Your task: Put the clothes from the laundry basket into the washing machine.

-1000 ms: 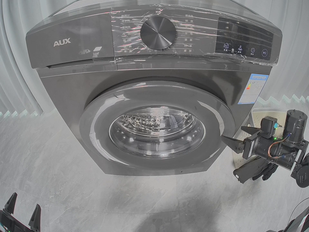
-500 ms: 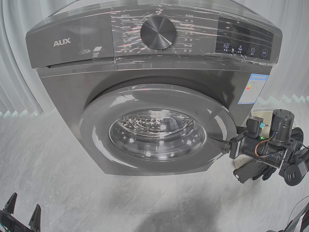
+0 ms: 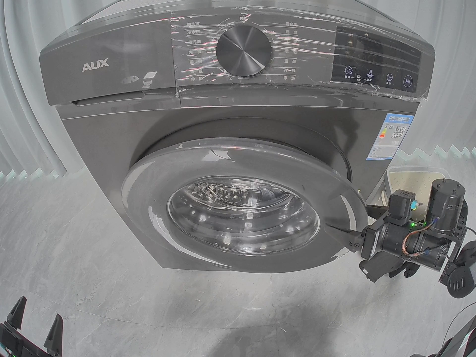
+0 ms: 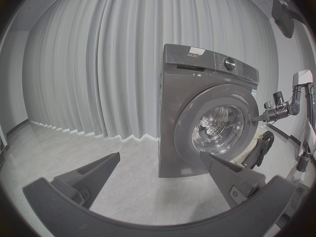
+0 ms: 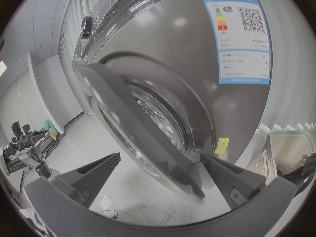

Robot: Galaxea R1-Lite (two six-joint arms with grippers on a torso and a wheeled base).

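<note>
The grey washing machine (image 3: 238,100) fills the head view, its round door (image 3: 243,209) swung partly out from the right-hand edge. My right gripper (image 3: 348,216) is open, its fingers either side of that edge; in the right wrist view the door rim (image 5: 131,122) passes between the spread fingers (image 5: 227,178), with the steel drum (image 5: 161,119) behind. The white laundry basket (image 3: 416,179) stands right of the machine, with dark clothes (image 3: 384,266) hanging over its side. My left gripper (image 3: 34,323) sits open and holding nothing at the lower left, far from the machine.
Grey tiled floor (image 3: 99,254) spreads in front of and left of the machine. Pleated curtains (image 4: 98,76) run behind it. The open door stands out over the floor ahead of the drum.
The door has swung from nearly shut to partly open. My right gripper came in against its right edge, then drew back and down with it. The left arm stayed still.
</note>
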